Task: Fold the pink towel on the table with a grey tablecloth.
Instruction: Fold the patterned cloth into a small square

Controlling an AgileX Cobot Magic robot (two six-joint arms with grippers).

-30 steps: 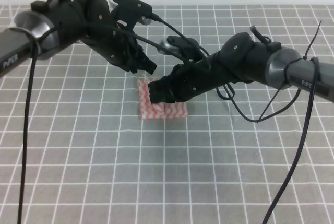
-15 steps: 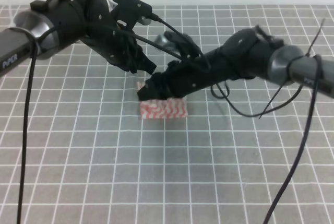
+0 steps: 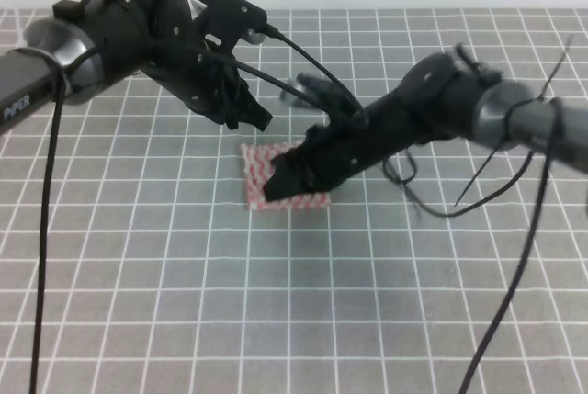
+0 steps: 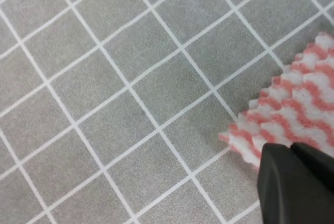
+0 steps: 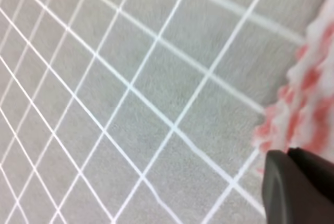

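The pink towel [image 3: 266,174] lies mid-worktop [image 3: 294,302]; the left gripper [image 3: 257,120] hangs behind it, the right gripper [image 3: 276,185] over its front edge.

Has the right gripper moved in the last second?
Yes. The right gripper has dropped toward the near edge of the towel, after reaching farther left over it half a second ago. The left gripper stayed put.

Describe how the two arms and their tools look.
Both arms are black, with rounded joint housings and grey metallic tube segments. White lettering runs along the left arm's tube near the frame edge. Thin black cables loop loosely off both; the right arm trails a long one downward. The left tool and right tool are matte black.
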